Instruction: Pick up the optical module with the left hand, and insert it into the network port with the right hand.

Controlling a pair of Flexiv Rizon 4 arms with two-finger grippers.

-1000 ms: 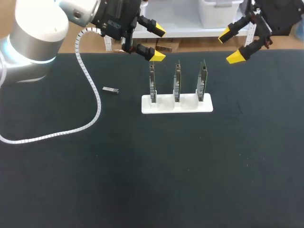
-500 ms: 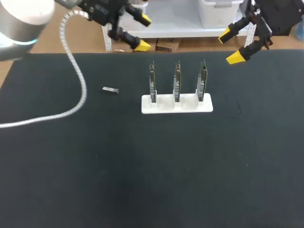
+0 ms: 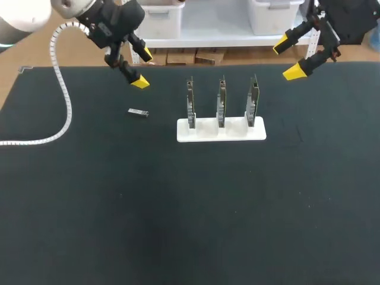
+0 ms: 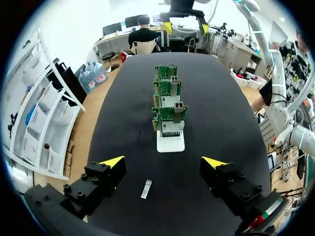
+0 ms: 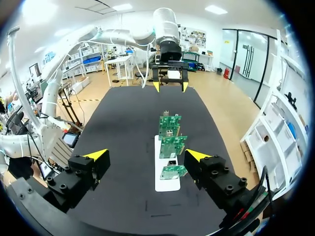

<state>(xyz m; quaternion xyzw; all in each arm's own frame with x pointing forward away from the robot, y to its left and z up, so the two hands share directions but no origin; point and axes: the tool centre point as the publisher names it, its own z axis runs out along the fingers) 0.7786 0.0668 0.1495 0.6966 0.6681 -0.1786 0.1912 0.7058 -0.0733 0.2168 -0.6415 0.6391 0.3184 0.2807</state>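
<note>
The optical module [image 3: 138, 112], a small silver bar, lies flat on the black table [image 3: 190, 208], left of a white stand [image 3: 221, 130]. The stand holds three upright green network cards [image 3: 221, 101]. My left gripper [image 3: 143, 70] hovers open just behind the module, nothing between its fingers. In the left wrist view the module [image 4: 146, 189] lies under and between the yellow tips of that gripper [image 4: 163, 162], with the cards [image 4: 170, 120] ahead. My right gripper [image 3: 287, 57] hangs open and empty at the back right. From the right wrist, the cards [image 5: 172, 145] stand ahead of my right gripper [image 5: 146, 155].
A white coiled cable [image 3: 59, 119] from my left arm trails over the table's left part. The stand's base [image 4: 170, 142] sits mid-table toward the back. Black tabletop stretches wide in front of the stand.
My left arm has swung left, from beside the leftmost card to a spot just behind the module, and its cable has shifted left. The right arm has kept still.
</note>
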